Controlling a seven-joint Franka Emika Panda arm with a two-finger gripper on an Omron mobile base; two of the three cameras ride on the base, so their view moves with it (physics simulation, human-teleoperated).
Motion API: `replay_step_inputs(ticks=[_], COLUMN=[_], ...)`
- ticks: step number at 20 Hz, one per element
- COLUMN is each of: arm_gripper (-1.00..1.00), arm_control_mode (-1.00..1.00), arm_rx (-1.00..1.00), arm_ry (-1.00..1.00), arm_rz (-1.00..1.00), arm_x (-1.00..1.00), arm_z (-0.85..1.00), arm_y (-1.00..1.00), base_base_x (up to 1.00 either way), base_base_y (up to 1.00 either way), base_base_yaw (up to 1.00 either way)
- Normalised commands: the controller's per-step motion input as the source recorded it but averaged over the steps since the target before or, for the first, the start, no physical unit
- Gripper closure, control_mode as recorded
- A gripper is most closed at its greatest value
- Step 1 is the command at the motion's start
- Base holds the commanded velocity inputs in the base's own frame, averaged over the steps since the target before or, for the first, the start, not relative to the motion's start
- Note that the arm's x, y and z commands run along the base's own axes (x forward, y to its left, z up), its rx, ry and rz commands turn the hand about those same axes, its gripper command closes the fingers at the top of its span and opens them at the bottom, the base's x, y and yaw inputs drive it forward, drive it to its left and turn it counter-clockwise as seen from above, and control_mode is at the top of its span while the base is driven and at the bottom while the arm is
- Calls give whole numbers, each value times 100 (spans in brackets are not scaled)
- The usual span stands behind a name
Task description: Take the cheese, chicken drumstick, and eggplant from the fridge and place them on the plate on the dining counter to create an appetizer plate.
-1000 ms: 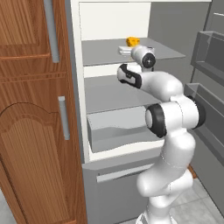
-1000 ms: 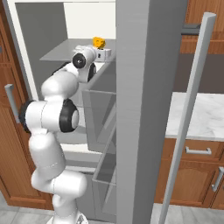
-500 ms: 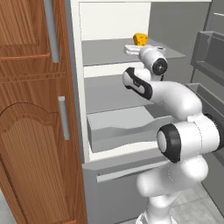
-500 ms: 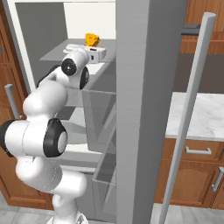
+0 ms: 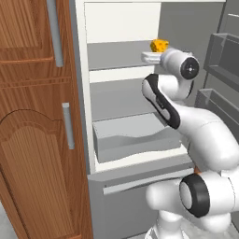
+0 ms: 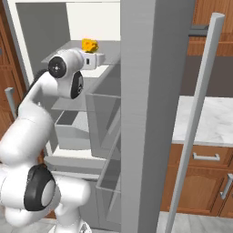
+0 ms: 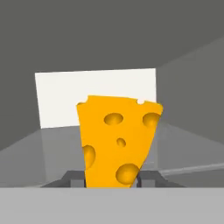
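1. The two-finger gripper [image 7: 111, 180] is closed on the yellow-orange holed cheese wedge [image 7: 119, 142], held just above the upper pale grey shelf [image 5: 121, 53] of the grey-and-white fridge [image 5: 140, 172]
2. Risk: the grip looks low on the wedge, so a fast swing could tip it loose
3. Clearance: the shelf edge lies beneath, the grey door bins [image 6: 107, 125] stand near; room opens toward the base

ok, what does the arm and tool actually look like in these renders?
Glossy white rounded arm segments, with black rings and black round caps at the joints, plus a black curved band along one link. The hand is a small white block. The tool ends in two small dark fingers, seen in the hand view. No cables show, but small markings do, on a black cap and the white base.
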Motion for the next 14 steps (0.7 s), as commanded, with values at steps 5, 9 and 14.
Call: replay_step_inputs(ticks=[5, 9, 14], arm_gripper=[100, 100, 100], arm_control_mode=[-100, -100, -100], arm_rx=[-6, -5, -2], arm_ry=[34, 23, 19], arm_rz=[0, 0, 0], arm_x=[-96, -84, -98], arm_z=[-12, 0, 0], arm_y=[3, 5, 0], base_base_x=[0, 0, 0], base_base_y=[0, 0, 0], base_base_yaw=[0, 0, 0])
